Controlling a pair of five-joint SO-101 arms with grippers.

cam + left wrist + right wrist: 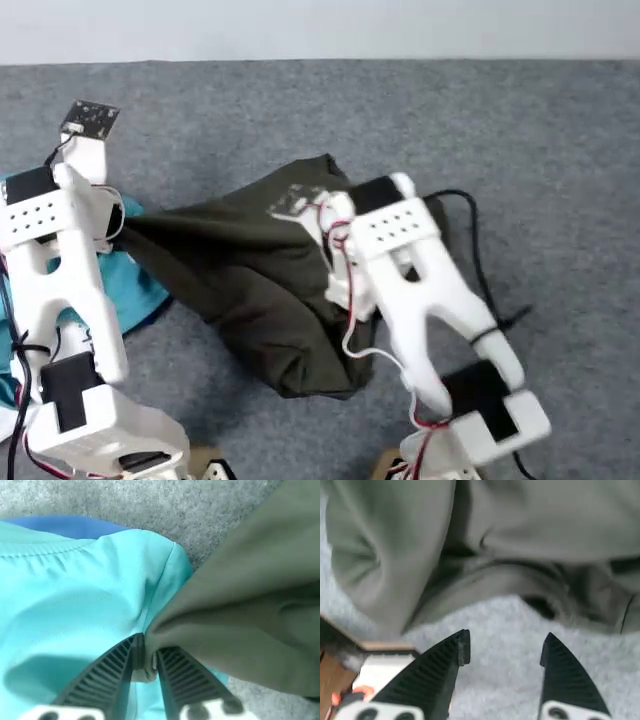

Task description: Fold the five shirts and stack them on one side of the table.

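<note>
Shirt in teal (135, 290) lies flat at the table's (520, 130) left edge, partly under the L arm (60, 270). In the L wrist view a strip of blue cloth (65, 526) shows beyond its far hem, prob. another shirt, but too little is visible to tell. L gripper (145, 652) hangs over the teal shirt w/ jaws closed on a folded corner of the olive shirt (250, 280); the cloth is pinched right btwn the ribbed pads (117, 667), no gap showing.

From that pinch the olive shirt stretches in a taut band toward the table's mid, where the rest sits as a rumpled heap, folds piled on each other, not flat. Its left corner overlaps the teal shirt's edge.

R arm (410, 250) leans over the heap's right part, covering some of it in the high view. R gripper (505, 647) has jaws spread wide, nothing btwn them, only bare grey table surface below the gap. Olive folds lie just beyond the fingertips, near but not touching.

Black cable (470, 235) runs over the table just right of the R arm, curving from the heap's right rim toward the near edge.
</note>
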